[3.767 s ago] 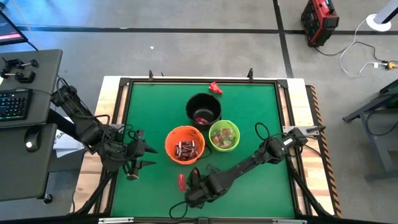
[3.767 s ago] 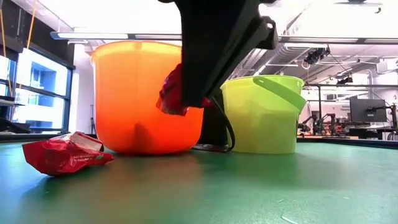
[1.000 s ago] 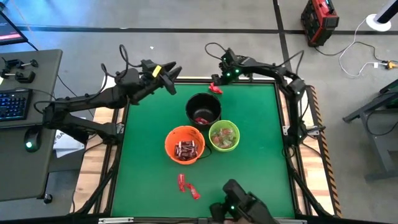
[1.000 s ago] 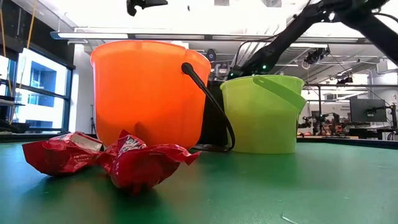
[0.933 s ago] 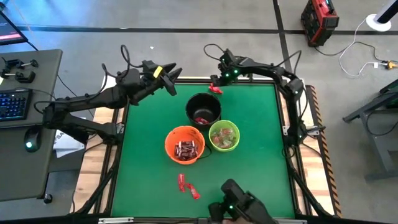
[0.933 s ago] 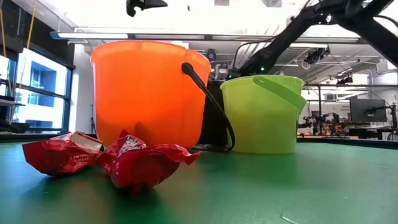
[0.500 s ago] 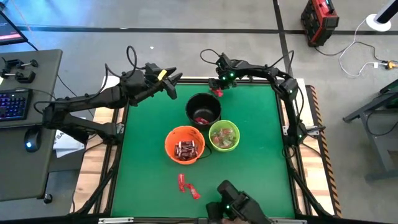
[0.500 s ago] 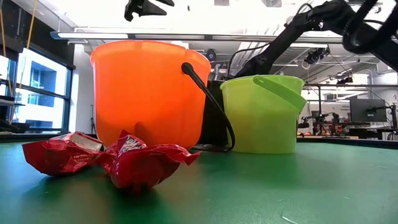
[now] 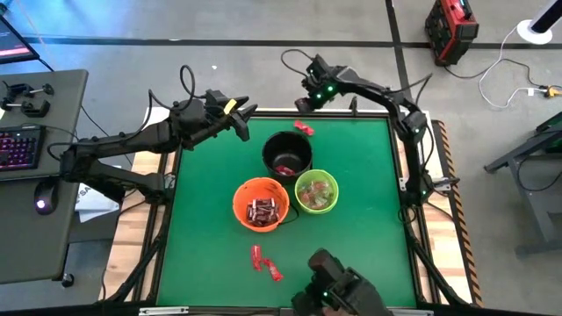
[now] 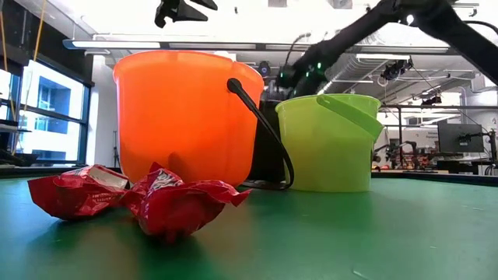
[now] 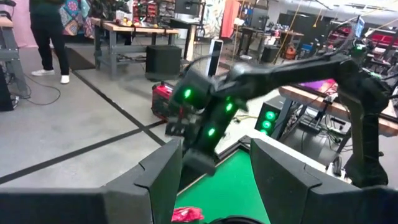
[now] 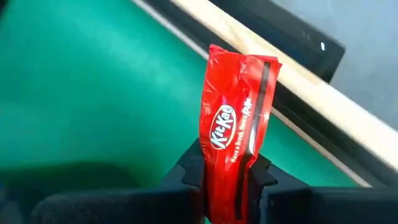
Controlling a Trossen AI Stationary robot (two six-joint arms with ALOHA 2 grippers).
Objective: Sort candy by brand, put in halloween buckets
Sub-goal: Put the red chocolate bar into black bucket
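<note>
A black bucket (image 9: 287, 151), an orange bucket (image 9: 261, 203) and a lime green bucket (image 9: 317, 191) stand together mid-table, each with candy inside. My right gripper (image 9: 305, 116) is at the table's far edge, shut on a red KitKat candy (image 12: 236, 124). Two more red candies (image 9: 255, 256) (image 9: 273, 270) lie flat on the green mat near the front, in front of the orange bucket (image 10: 183, 117) in the low view. My left gripper (image 9: 244, 120) hovers open with nothing between its fingers, high over the far left corner. My right gripper pinches the red candy's near end (image 12: 227, 171) between its two fingers (image 12: 191, 168). The fingers slant down from the far side and lie along the wrapper. Most of the wrapper sticks out past the fingertips, and it looks lifted clear of the green mat.
The table's wooden and black far rim (image 12: 311, 93) runs right behind the held candy. A dark device with a green light (image 9: 338, 290) sits at the near edge. A desk with a keyboard (image 9: 18, 149) stands left of the table. A person (image 11: 46, 37) stands far off in the room.
My right gripper has risen and moved a long way to the far edge, and the red candy there is now between its fingers. My left gripper has risen, moved toward the far left corner and tipped up to nearly level.
</note>
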